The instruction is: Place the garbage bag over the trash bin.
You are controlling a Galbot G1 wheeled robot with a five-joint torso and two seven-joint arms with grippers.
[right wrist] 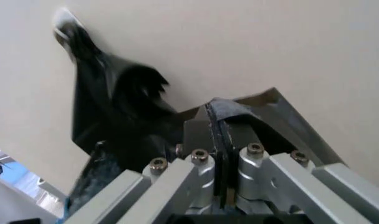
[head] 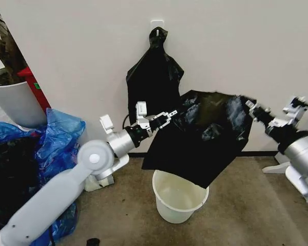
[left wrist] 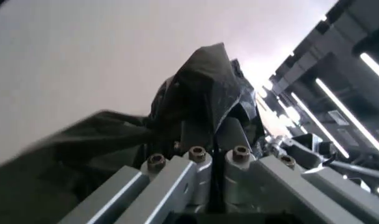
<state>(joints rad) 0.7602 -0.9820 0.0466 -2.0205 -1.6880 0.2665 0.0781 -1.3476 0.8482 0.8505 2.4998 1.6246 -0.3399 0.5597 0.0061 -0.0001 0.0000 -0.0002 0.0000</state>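
No brand, label or legible writing anywhere on the bags, bin or wall.

Stretched in the air between both arms: the garbage bag [head: 208,136], a glossy black sheet held above and just behind the trash bin [head: 178,195], lower corner hanging over the bin's rear rim. Standing on the brown floor [head: 246,205], cream-white, mouth up and uncovered.

Left claw [head: 170,115] clamped on the bag's left upper edge, close to the wall; in the left wrist view, both pads pressed together on crumpled black film [left wrist: 208,88]. Right claw [head: 249,104] clamped on the bag's right upper corner; in the right wrist view, a thin fold of black plastic [right wrist: 224,114] pinched between closed fingers.

Behind the held bag, hung from a white wall hook [head: 157,24]: a black bag [head: 153,77] gathered at a knot, partly hidden by the left claw and the stretched sheet. At the far left, blue plastic bags [head: 59,141] heaped on the floor, a white plant pot [head: 15,102] above them, a red object [head: 36,87] beside the pot. Left arm's grey forearm crossing in front of the blue heap.
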